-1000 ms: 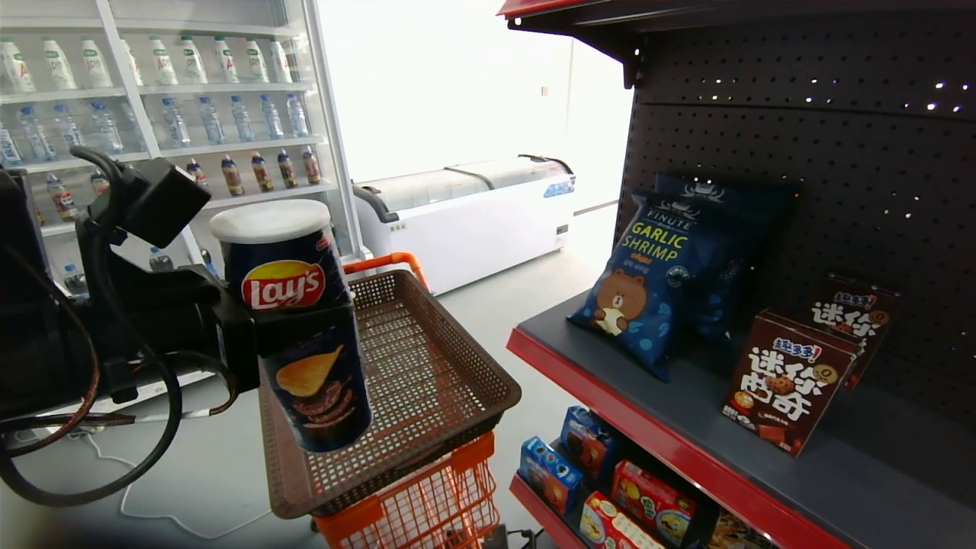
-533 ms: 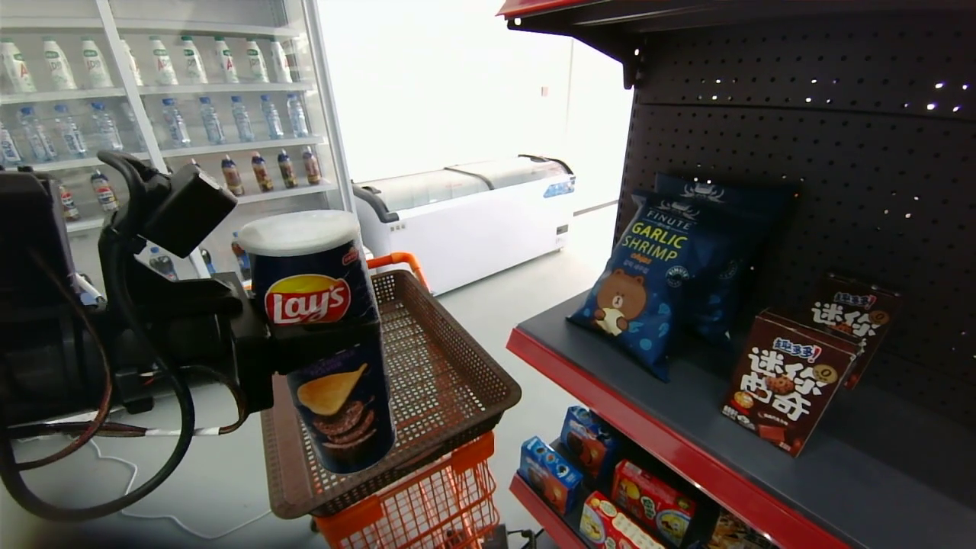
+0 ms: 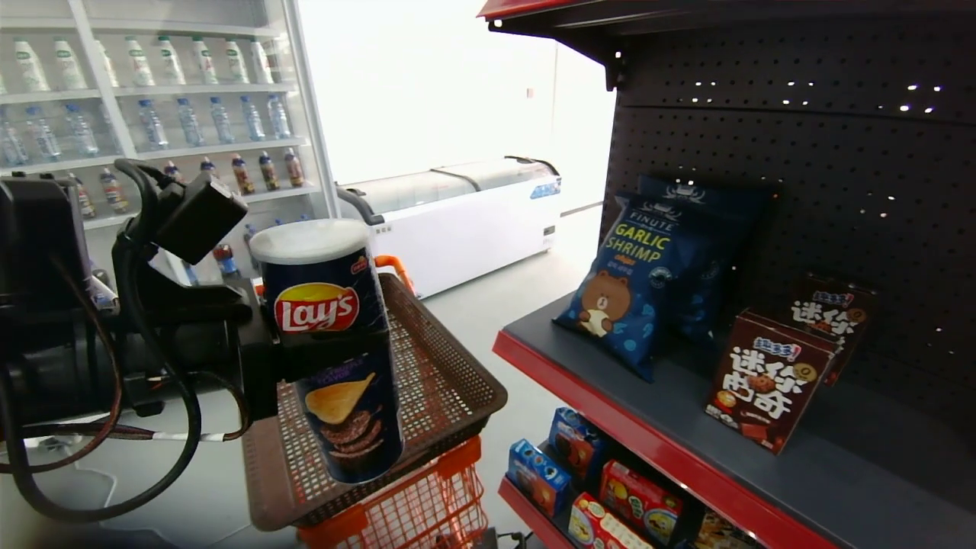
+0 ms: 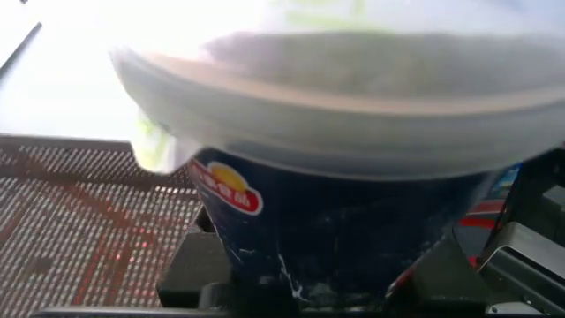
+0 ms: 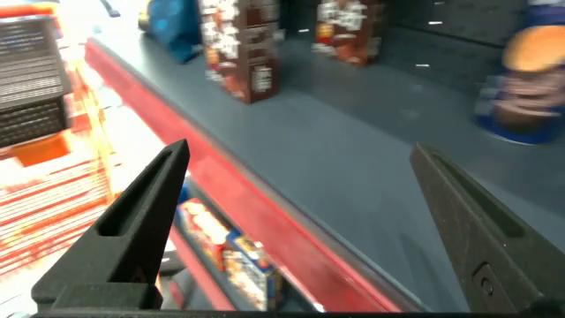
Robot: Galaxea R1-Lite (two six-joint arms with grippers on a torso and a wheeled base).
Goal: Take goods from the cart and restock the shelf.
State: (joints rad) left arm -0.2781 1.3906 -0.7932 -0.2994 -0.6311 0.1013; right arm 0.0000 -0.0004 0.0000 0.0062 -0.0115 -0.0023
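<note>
A tall dark-blue can of chips (image 3: 324, 290) with a white lid hangs upright over the brown cart basket (image 3: 450, 381). My left gripper (image 3: 335, 349) is shut on its middle. In the left wrist view the can (image 4: 353, 212) stands between the black fingers (image 4: 199, 274). To the right is the shelf (image 3: 671, 450), a dark board with a red front edge. My right gripper (image 5: 300, 238) hangs open and empty just off the shelf board (image 5: 353, 159).
Blue garlic shrimp bags (image 3: 644, 278) and brown cookie boxes (image 3: 762, 381) stand on the shelf, with bare board in front of them. Snack boxes (image 3: 602, 488) fill the lower shelf. The orange cart (image 3: 412, 511) stands under the basket. A drinks fridge (image 3: 152, 114) and chest freezer (image 3: 465, 221) stand behind.
My left arm has carried the can to the right, toward the shelf, and slightly lower. The head camera has turned a little, shifting the whole picture left.
</note>
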